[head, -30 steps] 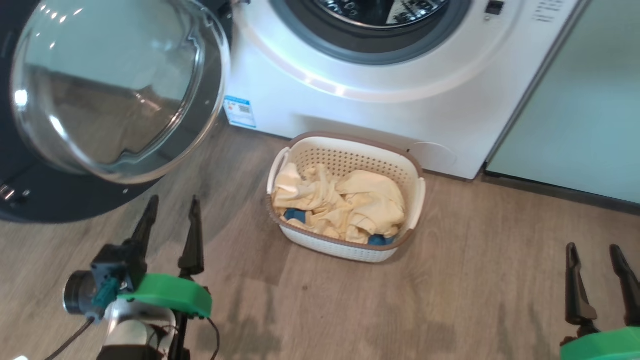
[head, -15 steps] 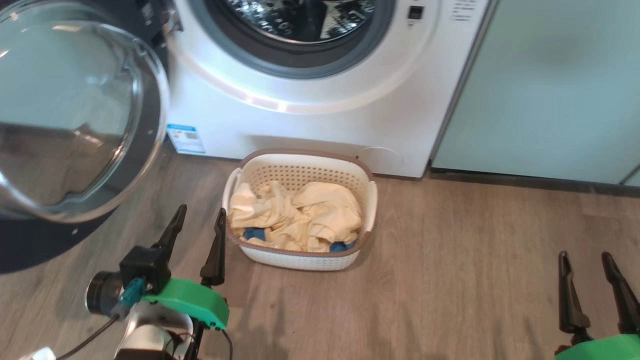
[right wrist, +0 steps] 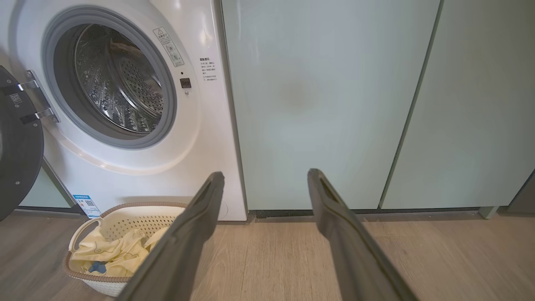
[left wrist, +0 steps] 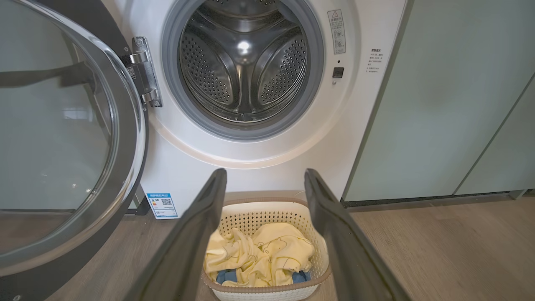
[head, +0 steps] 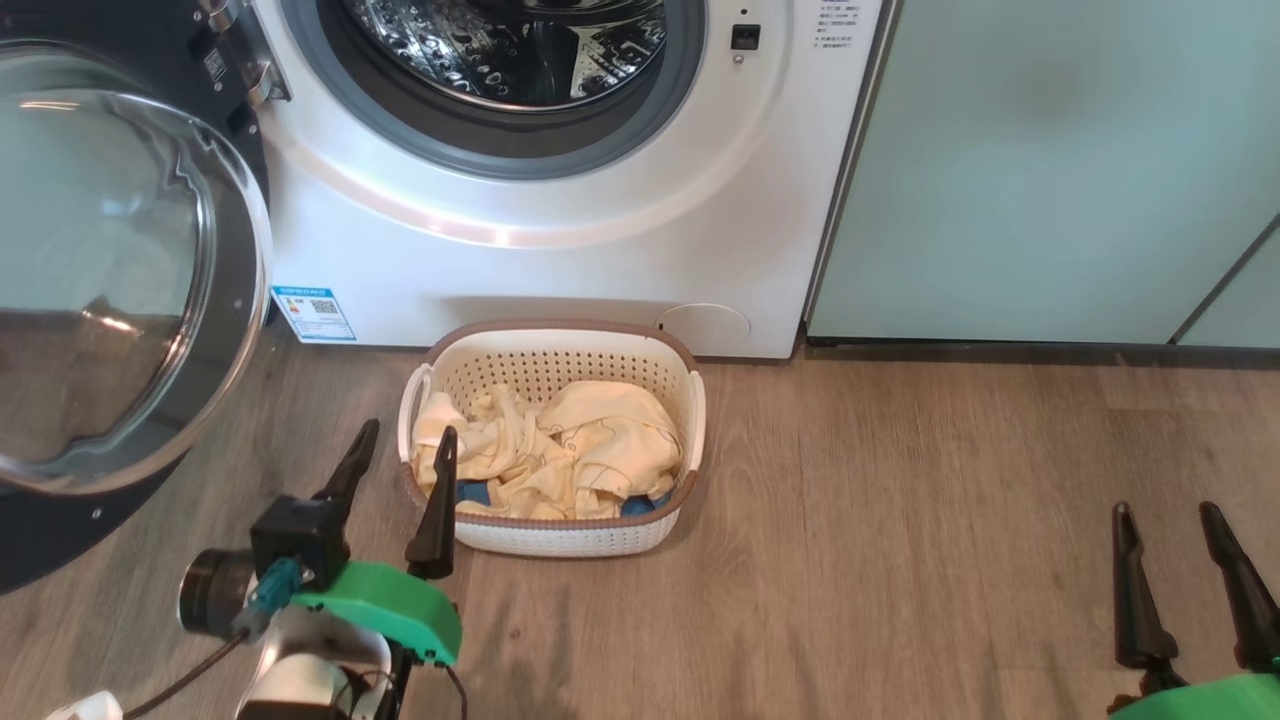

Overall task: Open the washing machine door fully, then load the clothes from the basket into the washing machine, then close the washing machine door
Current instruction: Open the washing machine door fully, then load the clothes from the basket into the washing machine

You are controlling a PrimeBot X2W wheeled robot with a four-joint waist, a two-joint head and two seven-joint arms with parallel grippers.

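The white washing machine [head: 560, 250] [left wrist: 267, 159] [right wrist: 200, 138] stands with its steel drum bare. Its door [head: 110, 290] [left wrist: 62, 138] [right wrist: 19, 146] hangs swung out to the left, glass bowl facing me. On the floor in front sits the cream basket [head: 560, 538] [left wrist: 267, 211] [right wrist: 125, 213] holding pale yellow clothes [head: 560, 450] [left wrist: 259, 255] [right wrist: 113, 253] with blue fabric beneath. My left gripper [head: 405, 440] [left wrist: 264, 177] is open, empty, at the basket's left rim. My right gripper [head: 1165, 515] [right wrist: 265, 175] is open and empty at the lower right, far from the basket.
Pale mint-green cabinet panels [head: 1050, 170] [right wrist: 334, 104] stand right of the washer. Wood-look floor [head: 900, 550] spreads to the right of the basket. The open door reaches out over the floor at the left.
The head camera has turned, so the whole scene shifted left and down in view. The left gripper now sits closer to the basket's left rim. Both grippers stay open.
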